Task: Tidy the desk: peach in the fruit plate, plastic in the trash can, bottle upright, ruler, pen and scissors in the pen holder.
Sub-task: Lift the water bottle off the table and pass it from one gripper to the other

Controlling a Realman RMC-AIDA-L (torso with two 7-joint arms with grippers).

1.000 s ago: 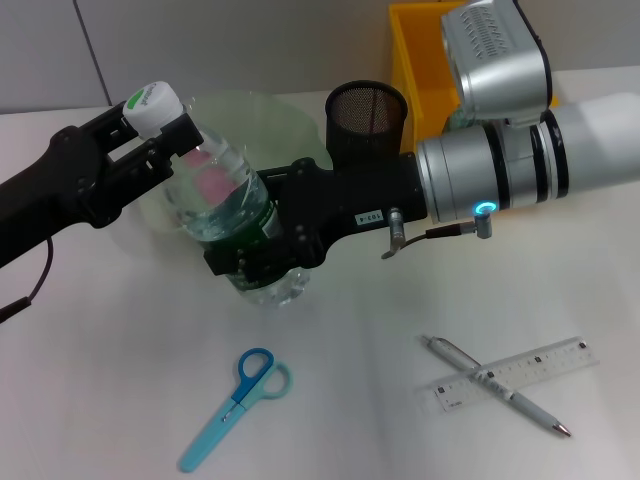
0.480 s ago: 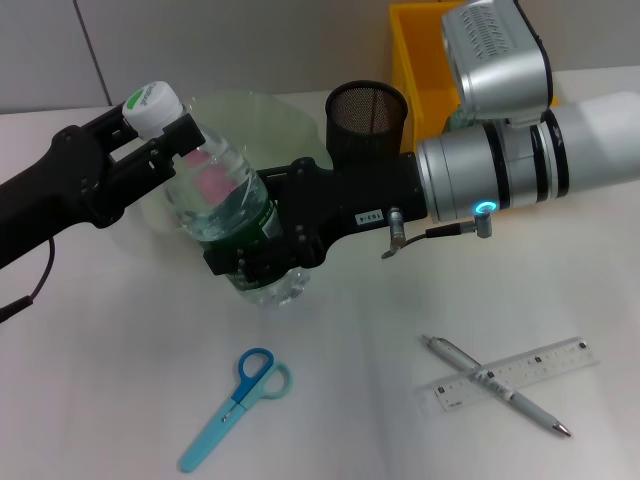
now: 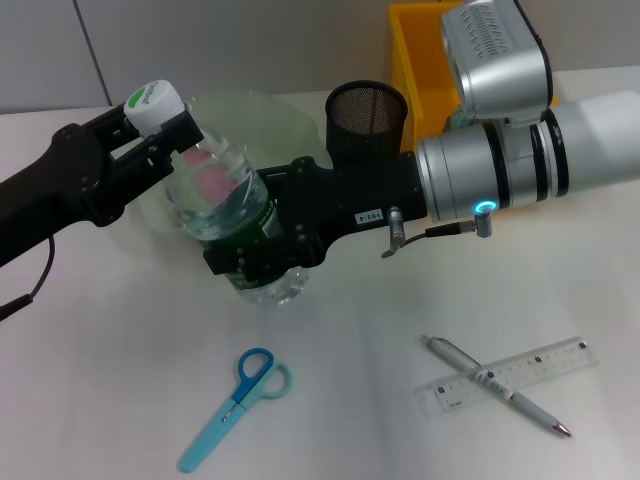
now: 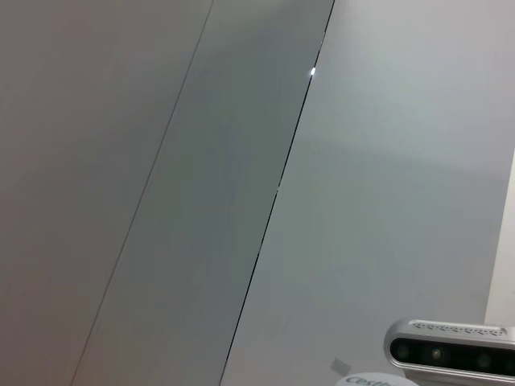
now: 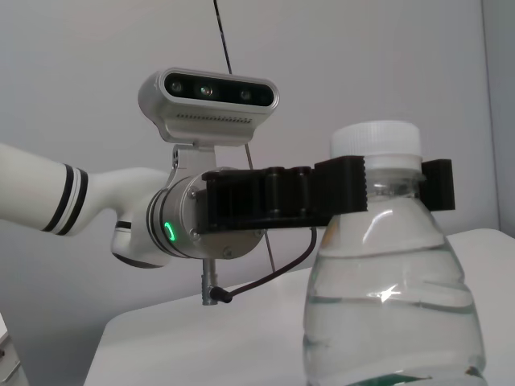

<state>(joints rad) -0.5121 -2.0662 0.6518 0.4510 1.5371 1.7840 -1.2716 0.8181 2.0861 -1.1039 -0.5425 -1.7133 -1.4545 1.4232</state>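
Reaching in from the left, our left tool [image 3: 160, 135] was closed on the neck of the bottle [image 3: 215, 195], just under its white cap [image 3: 152, 105]; the right wrist view showed the black fingers [image 5: 346, 193] clamped either side of that neck. The bottle was held tilted above the bench [image 3: 100, 380], its cap leaning left. Behind the bottle sat the pale green fruit plate [image 3: 270, 120], with a pink shape showing through the bottle that we could not identify. Our right tool [image 3: 255, 255] gripped the bottle's lower body from the right, its fingers closed around the green label. Below the bottle lay the blue scissors [image 3: 235, 405]. Right of the bottle stood the black mesh pen holder [image 3: 366, 118], then the yellow bin [image 3: 415, 60]. Farther right, the pen [image 3: 495, 385] lay crossed over the clear ruler [image 3: 520, 375].
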